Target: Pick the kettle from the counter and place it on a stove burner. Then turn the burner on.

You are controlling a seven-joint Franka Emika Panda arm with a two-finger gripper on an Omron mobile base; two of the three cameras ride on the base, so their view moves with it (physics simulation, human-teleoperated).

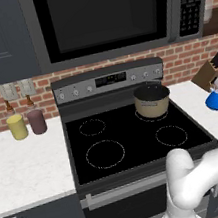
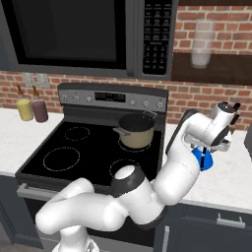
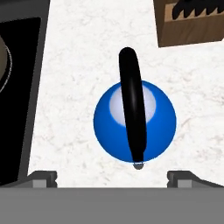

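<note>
The kettle stands upright on the counter, to the right of the cooktop and well apart from the stove burner. In the hand view it is seen from straight above: a round blue body with a pale top, and its black handle arching across the middle from the far side to the near side. In the left base view the kettle sits near the right edge, just in front of a tan knife block; in the right base view it is partly hidden behind the arm's wrist.

The gripper hangs directly over the kettle, pointing down at it. Its two fingertips stand wide apart at either side of the kettle's outline, so the jaws are released and grasp nothing; they are clear of the handle.

The knife block lies beyond the kettle on the counter, near but not touching. The black cooktop carries a tan pot with a dark rim on its rear right circle. The large front left burner is bare. On the counter left of the stove stand a yellow jar and a dark red jar, side by side against the brick wall.
</note>
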